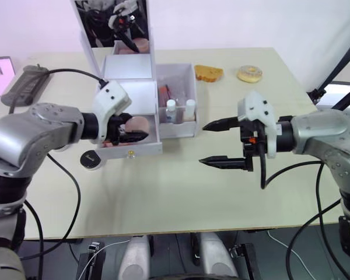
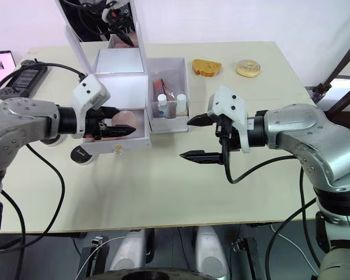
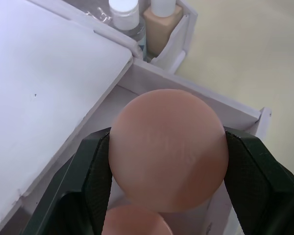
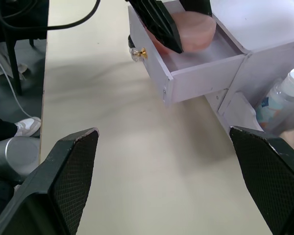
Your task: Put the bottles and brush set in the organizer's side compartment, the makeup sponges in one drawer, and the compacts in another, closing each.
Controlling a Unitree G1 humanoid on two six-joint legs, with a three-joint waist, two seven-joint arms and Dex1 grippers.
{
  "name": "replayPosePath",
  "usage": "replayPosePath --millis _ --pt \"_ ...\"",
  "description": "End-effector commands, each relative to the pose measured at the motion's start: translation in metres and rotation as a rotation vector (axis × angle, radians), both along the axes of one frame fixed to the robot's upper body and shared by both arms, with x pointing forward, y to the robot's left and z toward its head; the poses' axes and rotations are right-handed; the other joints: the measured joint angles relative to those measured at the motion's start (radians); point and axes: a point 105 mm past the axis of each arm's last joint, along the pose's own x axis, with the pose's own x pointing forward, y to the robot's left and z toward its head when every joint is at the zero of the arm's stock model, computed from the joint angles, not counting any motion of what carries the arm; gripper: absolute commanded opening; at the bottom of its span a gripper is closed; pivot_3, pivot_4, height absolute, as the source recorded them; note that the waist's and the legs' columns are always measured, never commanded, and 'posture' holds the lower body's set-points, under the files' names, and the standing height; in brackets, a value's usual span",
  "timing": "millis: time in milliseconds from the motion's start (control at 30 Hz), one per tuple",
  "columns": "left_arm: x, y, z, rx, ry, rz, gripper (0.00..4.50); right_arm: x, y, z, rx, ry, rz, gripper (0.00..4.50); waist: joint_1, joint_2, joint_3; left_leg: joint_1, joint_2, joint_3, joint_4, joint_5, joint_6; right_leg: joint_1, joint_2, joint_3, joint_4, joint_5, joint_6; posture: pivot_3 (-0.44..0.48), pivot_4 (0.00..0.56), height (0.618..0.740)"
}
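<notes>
A white organizer (image 1: 128,87) stands at the table's back left with its mirror lid up. Its upper drawer (image 1: 144,145) is pulled out. My left gripper (image 1: 134,129) is shut on a round pink makeup sponge (image 3: 167,156), held in the mouth of that drawer. Another pink sponge (image 3: 137,221) lies in the drawer under it. Two white-capped bottles (image 1: 171,108) stand in the side compartment (image 1: 178,129), with reddish items behind them. My right gripper (image 1: 203,143) hangs open over bare table just right of the organizer. A small black round compact (image 1: 91,159) lies left of the drawer front.
An orange-brown piece (image 1: 208,73) and a pale gold round item (image 1: 249,73) lie at the back right of the table. A grey power strip (image 1: 24,85) with its black cable and a tablet (image 1: 0,73) sit at the far left.
</notes>
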Motion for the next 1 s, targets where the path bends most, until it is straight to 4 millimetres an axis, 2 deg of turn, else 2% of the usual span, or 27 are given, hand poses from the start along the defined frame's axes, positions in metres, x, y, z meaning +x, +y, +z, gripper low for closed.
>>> replayPosePath --millis 33,333,400,467,667,767,867,1000 --pt "-0.001 -0.002 0.008 0.002 -0.048 -0.01 2.66 -0.001 -0.001 0.012 0.002 -0.061 0.006 4.5 0.0 0.0 0.0 0.0 0.0 0.0 0.0 0.0 0.0 0.0 0.0 0.0 0.0 0.0 0.0 0.0 0.15 0.74" --pt "0.004 -0.002 0.001 0.013 -0.051 0.006 2.66 -0.003 -0.001 0.015 0.009 -0.067 0.009 4.5 -0.001 0.0 0.0 0.0 0.0 0.0 0.0 0.0 0.0 0.0 0.0 0.0 0.0 0.0 0.0 0.0 0.15 0.74" --pt "0.005 -0.004 0.001 0.004 -0.052 0.007 3.73 -0.003 -0.002 0.015 0.01 -0.066 0.005 4.5 0.0 0.0 0.0 0.0 0.0 0.0 0.0 0.0 0.0 0.0 0.0 0.0 0.001 0.0 0.0 0.0 0.15 0.74" --pt "0.005 -0.004 0.003 0.002 -0.055 0.003 4.47 -0.003 -0.002 0.014 0.009 -0.067 0.0 4.5 0.0 0.0 0.0 0.0 0.0 0.0 0.0 0.0 0.0 0.0 0.0 0.0 0.001 0.0 0.0 0.0 0.15 0.74" --pt "0.002 -0.002 0.017 -0.023 -0.075 0.004 4.47 -0.003 -0.002 0.014 0.011 -0.062 0.002 4.5 0.0 0.0 0.0 0.0 0.0 0.0 0.0 0.0 0.0 0.0 0.0 0.0 0.001 0.0 0.0 0.0 0.15 0.74" --pt "-0.001 0.001 0.031 -0.071 -0.099 0.004 4.47 -0.001 -0.003 0.015 0.009 -0.065 0.001 4.5 -0.001 0.0 0.0 0.0 0.0 0.0 0.0 0.0 0.0 0.0 0.0 0.0 0.001 0.0 0.0 0.0 0.15 0.74" --pt "-0.011 0.006 0.052 -0.163 -0.141 -0.04 4.47 0.004 -0.011 0.017 0.009 -0.069 -0.012 4.5 -0.001 0.0 0.0 0.0 0.0 0.0 0.001 0.0 0.0 0.0 0.0 0.0 0.001 0.0 0.0 0.0 0.15 0.74" --pt "-0.032 0.019 0.063 -0.202 -0.195 -0.102 4.47 0.018 -0.028 0.019 0.0 -0.126 -0.047 4.5 -0.005 0.0 0.0 0.0 0.0 0.0 0.0 0.0 0.0 0.0 0.0 0.0 0.001 0.0 0.0 0.0 0.15 0.74"
